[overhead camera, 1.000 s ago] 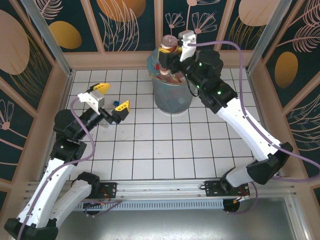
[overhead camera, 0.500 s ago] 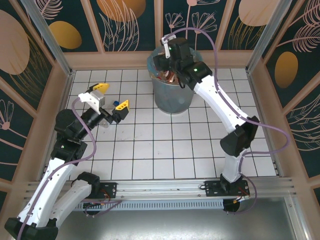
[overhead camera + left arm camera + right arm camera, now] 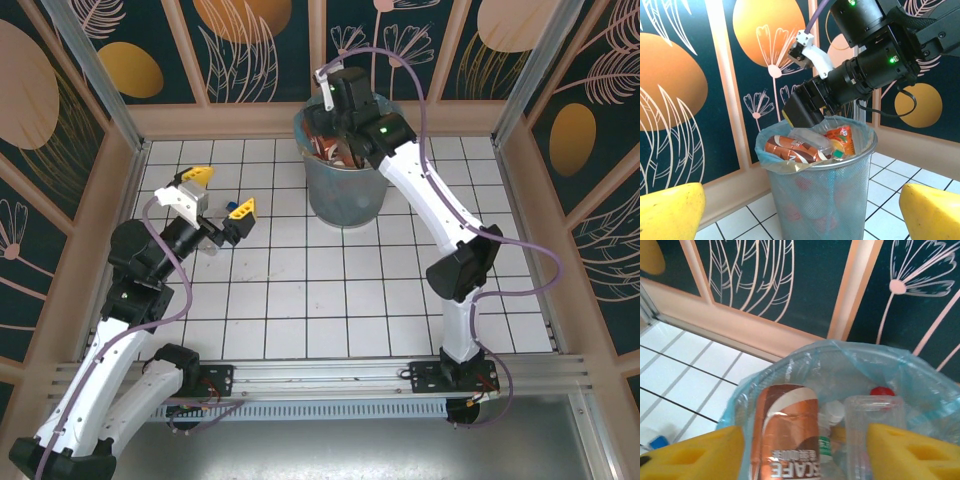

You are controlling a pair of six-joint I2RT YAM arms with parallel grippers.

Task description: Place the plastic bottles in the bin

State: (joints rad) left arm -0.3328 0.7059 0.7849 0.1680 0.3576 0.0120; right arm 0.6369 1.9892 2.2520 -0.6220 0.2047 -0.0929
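The bin (image 3: pixel 345 195) stands at the back of the tiled floor, its light-blue bag heaped with plastic bottles. On top lie a brown-labelled bottle (image 3: pixel 787 430) (image 3: pixel 790 149) and a clear one (image 3: pixel 872 415) (image 3: pixel 812 137), beside an orange-labelled one (image 3: pixel 842 140). My right gripper (image 3: pixel 805 432) (image 3: pixel 335 130) hangs open just over the heap, its yellow fingers either side of the two top bottles without pinching them. My left gripper (image 3: pixel 225 192) (image 3: pixel 800 210) stands wide open and empty left of the bin (image 3: pixel 825 200). A blue-capped bottle (image 3: pixel 232 206) lies on the floor by it.
Wooden walls with dark painted panels close the floor in on three sides, and the bin sits near the back wall (image 3: pixel 320 115). White tiles (image 3: pixel 330 290) stretch between the arms' bases and the bin.
The right gripper held the brown-labelled bottle above the bin's back rim; that bottle now lies on the heap, and the gripper has dropped lower over the bin. The left arm has not moved.
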